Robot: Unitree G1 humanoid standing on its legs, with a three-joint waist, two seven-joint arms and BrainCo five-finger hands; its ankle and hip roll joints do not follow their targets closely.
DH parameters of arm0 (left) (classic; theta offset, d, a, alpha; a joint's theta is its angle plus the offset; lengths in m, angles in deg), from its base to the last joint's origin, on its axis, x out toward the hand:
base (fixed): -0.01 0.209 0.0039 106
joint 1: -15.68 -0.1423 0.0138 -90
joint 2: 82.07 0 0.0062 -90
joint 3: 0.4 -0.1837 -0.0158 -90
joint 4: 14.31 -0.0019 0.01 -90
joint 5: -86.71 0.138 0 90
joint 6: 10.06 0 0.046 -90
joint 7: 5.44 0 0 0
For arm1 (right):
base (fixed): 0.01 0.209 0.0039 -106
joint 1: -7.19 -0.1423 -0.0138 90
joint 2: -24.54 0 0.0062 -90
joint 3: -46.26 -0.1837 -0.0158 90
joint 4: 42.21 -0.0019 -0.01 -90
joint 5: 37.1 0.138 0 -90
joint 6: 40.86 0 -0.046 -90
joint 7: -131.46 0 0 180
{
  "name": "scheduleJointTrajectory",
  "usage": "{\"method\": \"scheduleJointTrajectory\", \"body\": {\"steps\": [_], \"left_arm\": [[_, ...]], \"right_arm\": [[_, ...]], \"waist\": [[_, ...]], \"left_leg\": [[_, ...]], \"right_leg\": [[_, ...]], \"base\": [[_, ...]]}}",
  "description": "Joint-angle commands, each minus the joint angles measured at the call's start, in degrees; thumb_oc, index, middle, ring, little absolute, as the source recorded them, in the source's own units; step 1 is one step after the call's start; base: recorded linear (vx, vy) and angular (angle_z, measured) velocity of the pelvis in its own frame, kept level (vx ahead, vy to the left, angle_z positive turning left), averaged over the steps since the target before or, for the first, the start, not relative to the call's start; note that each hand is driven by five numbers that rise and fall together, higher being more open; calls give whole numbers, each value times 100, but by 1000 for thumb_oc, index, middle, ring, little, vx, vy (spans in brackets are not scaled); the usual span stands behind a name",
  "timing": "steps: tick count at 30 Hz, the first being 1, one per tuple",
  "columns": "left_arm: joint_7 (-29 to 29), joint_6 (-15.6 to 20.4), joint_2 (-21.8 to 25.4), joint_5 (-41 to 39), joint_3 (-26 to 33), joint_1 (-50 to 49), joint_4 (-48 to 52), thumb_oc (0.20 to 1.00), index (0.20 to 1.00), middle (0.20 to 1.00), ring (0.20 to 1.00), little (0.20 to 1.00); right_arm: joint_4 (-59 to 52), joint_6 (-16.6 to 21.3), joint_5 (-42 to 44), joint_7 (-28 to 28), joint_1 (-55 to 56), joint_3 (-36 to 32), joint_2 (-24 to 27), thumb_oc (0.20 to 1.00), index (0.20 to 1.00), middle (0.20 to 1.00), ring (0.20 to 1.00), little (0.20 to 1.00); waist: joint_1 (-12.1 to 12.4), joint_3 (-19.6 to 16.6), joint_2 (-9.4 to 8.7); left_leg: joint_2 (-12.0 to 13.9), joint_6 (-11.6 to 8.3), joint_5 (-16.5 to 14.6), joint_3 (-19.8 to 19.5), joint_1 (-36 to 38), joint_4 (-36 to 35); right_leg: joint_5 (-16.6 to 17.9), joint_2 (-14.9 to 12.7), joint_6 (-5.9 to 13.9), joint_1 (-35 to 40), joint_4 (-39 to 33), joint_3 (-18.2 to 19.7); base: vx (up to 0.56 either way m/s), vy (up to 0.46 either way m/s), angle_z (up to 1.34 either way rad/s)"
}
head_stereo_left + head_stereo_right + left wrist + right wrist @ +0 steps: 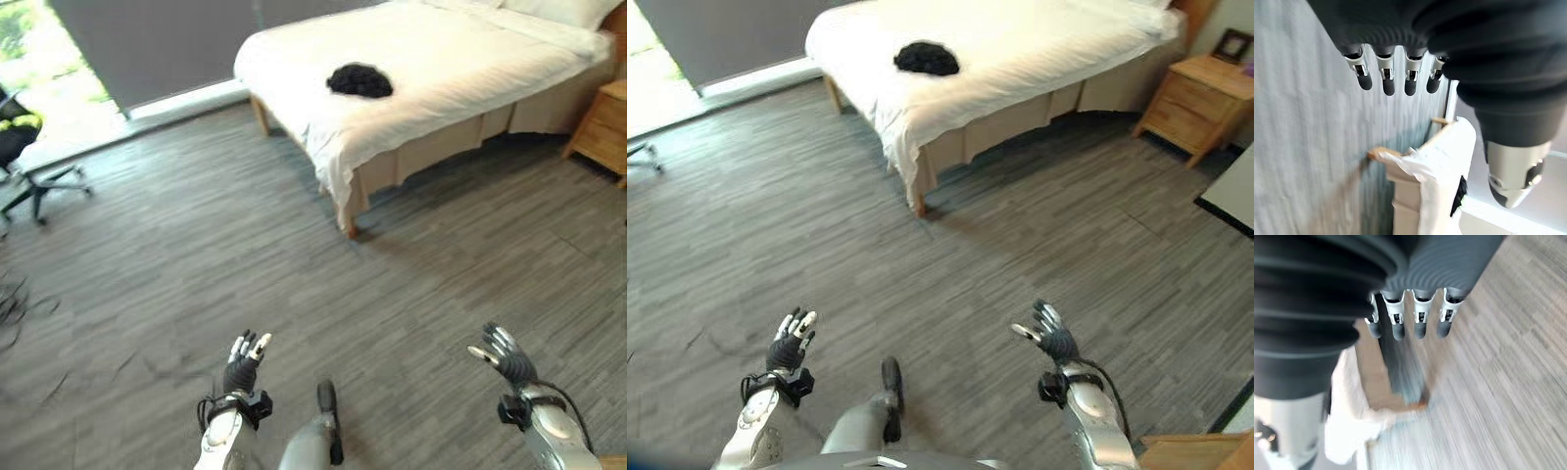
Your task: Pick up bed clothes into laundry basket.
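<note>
A bedroom with grey wood-plank floor [196, 245] holds a white-sheeted bed [441, 69], a wooden nightstand [1190, 98] beside it and an office chair [29, 157] near the bright window. A black bundle of clothes [360, 80] lies on the bed. The left hand [242, 364] and right hand [502, 354] hover high over the floor, well apart from the bed, fingers straight and empty.
</note>
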Motion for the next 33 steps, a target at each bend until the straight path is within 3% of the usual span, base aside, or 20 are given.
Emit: {"method": "scheduleJointTrajectory", "body": {"steps": [1, 3, 4, 5, 6, 8, 11, 13, 14, 16, 18, 21, 22, 24, 25, 27, 28, 29, 31, 33], "left_arm": [[33, 285, 376, -139, 3, 273, 401, 1000, 1000, 1000, 1000, 1000], [103, 293, 503, -47, 36, 296, 499, 1000, 1000, 1000, 1000, 1000], [103, 291, 503, -47, 38, 298, 500, 1000, 1000, 1000, 1000, 1000], [125, 250, 672, 97, 90, 306, 603, 1000, 1000, 1000, 1000, 1000], [155, 225, 705, 175, 152, 253, 654, 1000, 1000, 1000, 1000, 1000], [199, 174, 737, 202, 279, 174, 621, 1000, 1000, 1000, 1000, 1000], [161, 151, 728, 137, 400, 91, 598, 1000, 1000, 1000, 1000, 1000], [124, 145, 695, 173, 409, 57, 534, 1000, 1000, 1000, 1000, 1000], [115, 153, 655, 168, 406, 56, 486, 1000, 1000, 1000, 1000, 1000], [54, 186, 647, 241, 396, 146, 411, 1000, 1000, 1000, 1000, 1000], [25, 208, 632, 292, 366, 157, 420, 1000, 1000, 1000, 1000, 1000], [11, 227, 561, 259, 215, 267, 380, 1000, 1000, 1000, 1000, 1000], [36, 232, 523, 186, 185, 299, 371, 1000, 1000, 1000, 1000, 1000], [31, 255, 408, -169, 94, 373, 404, 1000, 1000, 1000, 1000, 1000], [-2, 232, 388, -254, -48, 484, 461, 1000, 1000, 1000, 1000, 1000], [22, 237, 327, -367, -127, 496, 470, 1000, 1000, 1000, 1000, 1000], [23, 237, 326, -367, -128, 496, 470, 1000, 1000, 1000, 1000, 1000], [14, 185, 272, -422, -140, 427, 467, 1000, 1000, 1000, 1000, 1000], [-11, 157, 284, -391, -134, 351, 443, 1000, 1000, 1000, 1000, 1000], [11, 153, 286, -303, -104, 251, 403, 1000, 1000, 1000, 1000, 1000]], "right_arm": [[-401, 216, -58, -46, -461, 18, -127, 1000, 1000, 1000, 1000, 1000], [-426, 242, 23, -92, -586, 132, -201, 1000, 1000, 1000, 1000, 1000], [-424, 243, 23, -92, -590, 132, -201, 1000, 1000, 1000, 1000, 1000], [-367, 208, -116, -34, -734, 228, -220, 1000, 1000, 1000, 1000, 1000], [-367, 207, -27, -29, -764, 255, -282, 1000, 1000, 1000, 1000, 1000], [-360, 182, 158, -63, -775, 325, -401, 1000, 1000, 1000, 1000, 1000], [-390, 127, 334, -165, -737, 365, -431, 1000, 1000, 1000, 1000, 1000], [-320, 112, 358, -171, -685, 357, -443, 1000, 1000, 1000, 1000, 1000], [-288, 114, 346, -153, -667, 343, -442, 1000, 1000, 1000, 1000, 1000], [-303, 125, 350, -183, -616, 307, -415, 1000, 1000, 1000, 1000, 1000], [-317, 134, 307, -187, -579, 293, -371, 1000, 1000, 1000, 1000, 1000], [-309, 149, 298, -224, -606, 295, -298, 1000, 1000, 1000, 1000, 1000], [-273, 156, 295, -189, -658, 314, -245, 1000, 1000, 1000, 1000, 1000], [-285, 214, 419, -171, -792, 334, -131, 1000, 1000, 1000, 1000, 1000], [-356, 259, 390, -116, -840, 266, 85, 1000, 1000, 1000, 1000, 1000], [-450, 248, 365, -56, -807, 177, 225, 1000, 1000, 1000, 1000, 1000], [-452, 247, 364, -56, -806, 175, 225, 1000, 1000, 1000, 1000, 1000], [-468, 194, 235, -10, -803, 105, 273, 1000, 1000, 1000, 1000, 1000], [-464, 197, 264, 22, -750, 33, 229, 1000, 1000, 1000, 1000, 1000], [-432, 180, 156, 8, -711, 64, 215, 1000, 1000, 1000, 1000, 1000]], "waist": [[206, -57, -91], [210, 0, -104], [230, -14, -89], [175, 175, 62], [131, 243, 139], [25, 328, 145], [-88, 405, 198], [-196, 442, 158], [-282, 448, 129], [-375, 411, 47], [-362, 368, 42], [-423, 177, 8], [-412, 157, 53], [-422, 171, 102], [-363, 275, 23], [-217, 420, -82], [-216, 427, -78], [-86, 467, -174], [-35, 450, -176], [68, 432, -98]], "left_leg": [[466, -940, 65, -1, 234, -50], [289, -741, -112, 116, 444, -138], [311, -740, -100, 132, 430, -146], [93, -455, -302, 180, 927, -425], [85, -411, -374, 232, 1140, -584], [17, -407, -463, 237, 1522, -870], [51, -526, -642, 262, 1798, -994], [8, -619, -780, 212, 1934, -994], [-46, -681, -895, 137, 2045, -994], [-56, -815, -1072, 50, 2233, -994], [-2, -886, -1195, 16, 2403, -994], [179, -976, -1425, -232, 2784, -880], [299, -1006, -1474, -220, 2786, -623], [561, -1085, -1203, -290, 2382, 637], [680, -1154, -804, -345, 1746, 2165], [603, -1157, -715, -510, 1256, 3007], [608, -1158, -720, -512, 1263, 3011], [676, -1082, -850, -263, 755, 2573], [721, -1040, -864, -62, 556, 1751], [530, -1049, -657, -163, 530, 774]], "right_leg": [[789, -735, 360, -859, 38, -233], [1551, -922, 447, -1447, 1098, -55], [1571, -904, 445, -1479, 1094, -30], [2356, -1157, 299, -2163, 2503, -317], [2389, -1233, 282, -2455, 2770, -490], [2019, -1508, 250, -2841, 2866, -917], [1578, -1318, 238, -3276, 1970, -1526], [1611, -1046, 319, -3482, 822, -1550], [1777, -822, 404, -3580, 103, -1445], [2158, -658, 564, -3669, -915, -1384], [2262, -661, 614, -3656, -999, -1653], [2149, -635, 444, -3588, -552, -1500], [2050, -599, 390, -3522, -452, -1562], [1836, -490, 154, -3306, -431, -1611], [1588, -382, -122, -2939, -536, -1658], [1348, -278, -311, -2498, -719, -1669], [1349, -274, -312, -2487, -723, -1670], [1228, -312, -228, -2140, -875, -1650], [1164, -308, -137, -1994, -926, -1627], [1041, -268, -62, -1847, -933, -1536]], "base": [[366, 257, -66], [231, 233, -47], [366, 468, -9], [359, 460, 1], [476, 534, -1], [324, 197, 7], [318, 48, 40], [350, -60, -8], [371, -90, 1], [482, -129, 42], [433, -156, 48], [475, -245, 34], [352, -236, 65], [361, -344, 31], [380, -427, 5], [358, -342, 27], [478, -215, 8], [390, -80, -28], [426, -15, -50], [488, 138, -56]]}}
